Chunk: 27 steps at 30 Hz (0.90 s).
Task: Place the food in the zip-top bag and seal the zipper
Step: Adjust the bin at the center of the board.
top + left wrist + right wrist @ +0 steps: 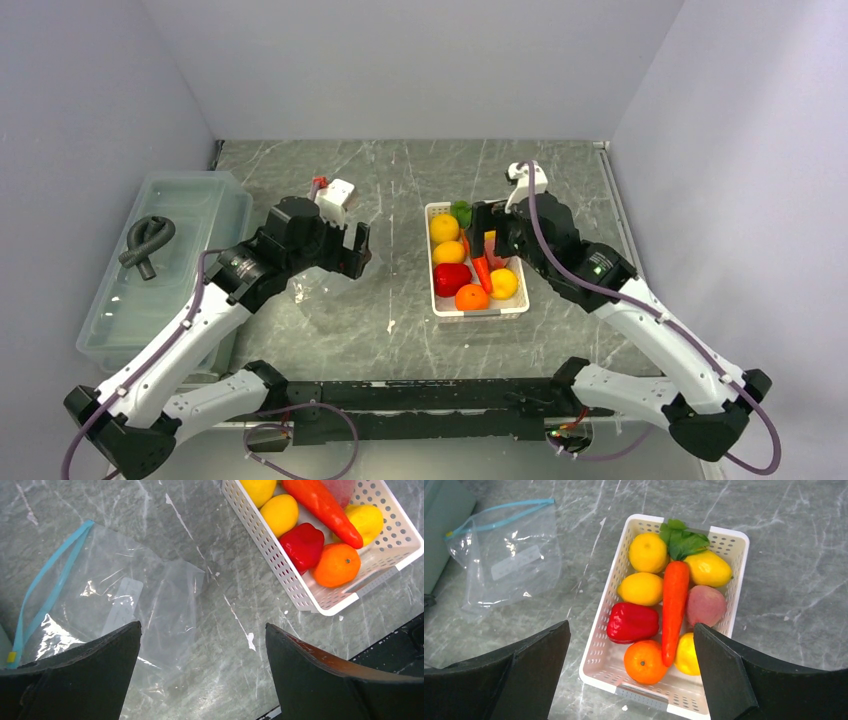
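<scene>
Veined marble tabletop (pixel 784 555); floppy clear bag (pixel 509 555), perforated basket (pixel 599 630)

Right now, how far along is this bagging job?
Nothing is finished. All the food sits in the white basket; the zip-top bag lies empty on the table. In hand: nothing, the left gripper and right gripper both hover open. Remaining: move the food into the bag, then seal the zipper.

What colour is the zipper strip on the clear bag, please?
The zipper is teal-blue, clearest in the left wrist view.
</scene>
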Motion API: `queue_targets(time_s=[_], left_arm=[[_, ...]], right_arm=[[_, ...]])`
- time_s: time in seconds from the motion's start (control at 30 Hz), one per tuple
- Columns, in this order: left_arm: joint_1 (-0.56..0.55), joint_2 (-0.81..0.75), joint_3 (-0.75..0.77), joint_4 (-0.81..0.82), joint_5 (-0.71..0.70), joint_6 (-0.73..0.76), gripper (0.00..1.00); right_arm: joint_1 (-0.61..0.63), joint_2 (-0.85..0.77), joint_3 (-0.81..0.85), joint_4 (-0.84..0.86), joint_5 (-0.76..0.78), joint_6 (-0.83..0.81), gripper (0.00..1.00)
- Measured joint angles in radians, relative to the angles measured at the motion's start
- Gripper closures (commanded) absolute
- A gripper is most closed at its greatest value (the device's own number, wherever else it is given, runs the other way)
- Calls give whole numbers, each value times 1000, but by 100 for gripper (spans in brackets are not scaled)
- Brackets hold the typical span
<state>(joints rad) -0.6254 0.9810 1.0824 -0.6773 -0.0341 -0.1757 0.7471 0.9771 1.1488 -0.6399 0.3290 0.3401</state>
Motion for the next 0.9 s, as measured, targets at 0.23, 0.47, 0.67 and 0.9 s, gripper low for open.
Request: queue_targets(time_s=[0.23, 0.47, 0.67, 0.9], left_arm=[[0, -35, 0, -2, -74, 6, 1], [0, -57, 0, -3, -114, 7, 1], [0, -58, 0, -13, -114, 7, 1], [0, -82, -1, -24, -122, 7, 1]], right_arm=[[7, 102, 37, -11, -59, -15, 11], [63, 239, 84, -35, -76, -5, 18], [114, 369, 119, -37, -72, 23, 29], [130, 521, 155, -42, -38, 82, 43]])
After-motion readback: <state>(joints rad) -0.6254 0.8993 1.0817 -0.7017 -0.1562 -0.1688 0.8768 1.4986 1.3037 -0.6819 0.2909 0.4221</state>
